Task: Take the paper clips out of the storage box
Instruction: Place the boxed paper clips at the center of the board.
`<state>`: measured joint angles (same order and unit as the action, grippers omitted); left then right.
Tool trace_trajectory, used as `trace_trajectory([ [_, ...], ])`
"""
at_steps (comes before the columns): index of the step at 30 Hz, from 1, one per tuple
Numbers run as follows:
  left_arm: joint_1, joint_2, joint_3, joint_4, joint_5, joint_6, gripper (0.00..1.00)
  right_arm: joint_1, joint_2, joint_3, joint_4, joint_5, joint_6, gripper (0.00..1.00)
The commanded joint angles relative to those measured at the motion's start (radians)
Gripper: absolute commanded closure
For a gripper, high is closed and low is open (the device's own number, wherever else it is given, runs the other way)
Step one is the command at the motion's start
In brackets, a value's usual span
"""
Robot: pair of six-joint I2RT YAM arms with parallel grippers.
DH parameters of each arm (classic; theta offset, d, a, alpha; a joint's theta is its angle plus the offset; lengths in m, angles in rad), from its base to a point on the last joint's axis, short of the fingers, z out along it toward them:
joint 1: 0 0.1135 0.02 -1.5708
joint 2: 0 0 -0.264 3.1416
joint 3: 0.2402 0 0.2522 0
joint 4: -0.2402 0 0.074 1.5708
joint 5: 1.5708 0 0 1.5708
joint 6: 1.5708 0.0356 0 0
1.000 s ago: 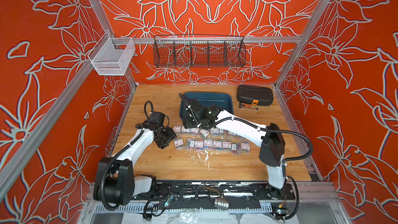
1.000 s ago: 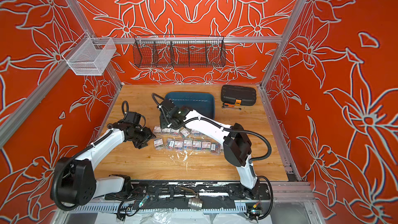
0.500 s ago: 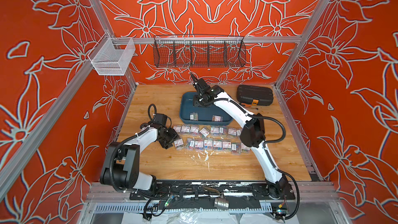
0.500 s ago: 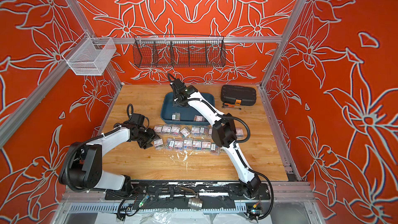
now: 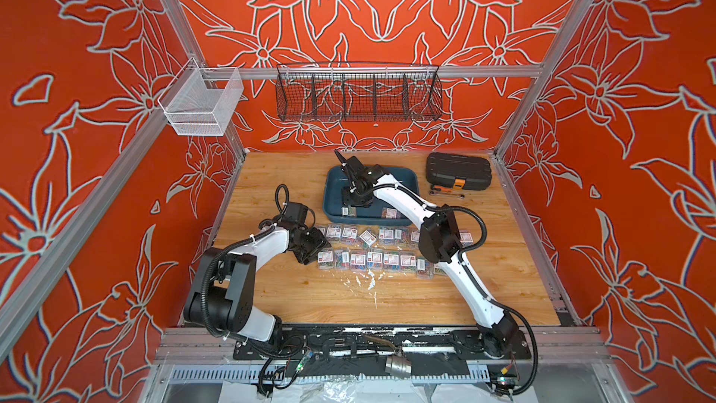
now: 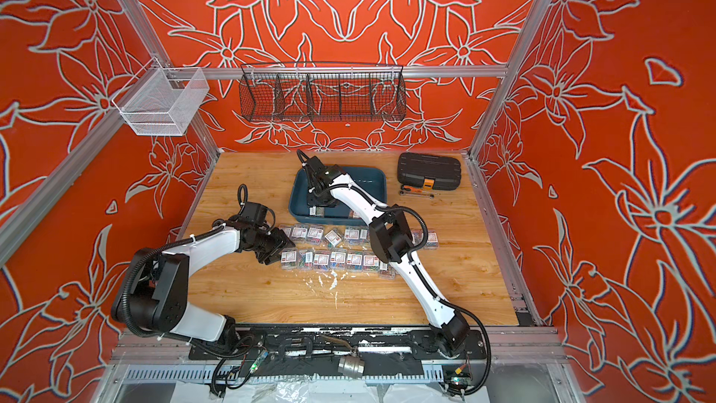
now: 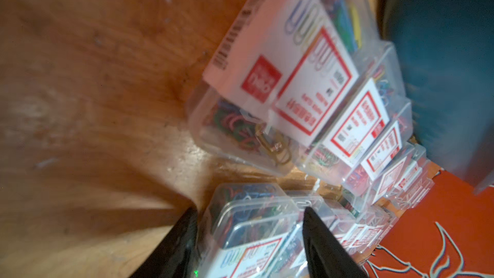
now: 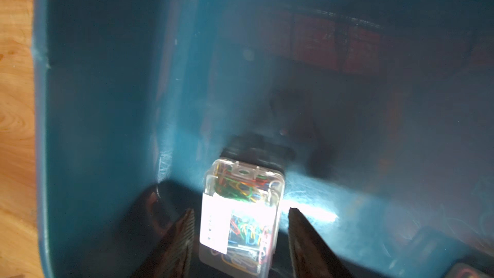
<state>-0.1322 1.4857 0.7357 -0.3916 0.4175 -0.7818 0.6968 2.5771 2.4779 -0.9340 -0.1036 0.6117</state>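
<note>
- The storage box (image 8: 107, 76) was smooth, glossy teal plastic with rounded corners.
- Most paper clips (image 5: 372, 259), white-and-red labelled, lay outside it in two rows on the grained wooden table (image 5: 348, 296).
- The right gripper (image 8: 240, 211) stood apart astride one clear case (image 8: 242, 183) inside the box, not touching.
- The left gripper (image 7: 249, 209) flanked the front row's end case (image 7: 256, 225); clamped or not, I couldn't tell.

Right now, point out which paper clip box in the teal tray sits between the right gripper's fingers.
The paper clip box in the teal tray's near-left corner, straddled by the right gripper; the other box lies further right.
</note>
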Motion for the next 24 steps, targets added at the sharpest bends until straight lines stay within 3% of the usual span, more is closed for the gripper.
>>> trace_trajectory([
  [1,-0.01,-0.028,-0.028,-0.006,0.026,-0.011,0.39,0.009,0.013,-0.016,0.016,-0.018,0.0,0.4],
  [10,-0.014,-0.028,-0.004,-0.001,0.061,-0.003,0.39,0.035,0.067,0.017,-0.069,0.086,0.031,0.41],
  [24,-0.021,-0.017,0.006,-0.001,0.105,0.026,0.39,0.043,0.1,0.04,-0.082,0.112,0.034,0.51],
])
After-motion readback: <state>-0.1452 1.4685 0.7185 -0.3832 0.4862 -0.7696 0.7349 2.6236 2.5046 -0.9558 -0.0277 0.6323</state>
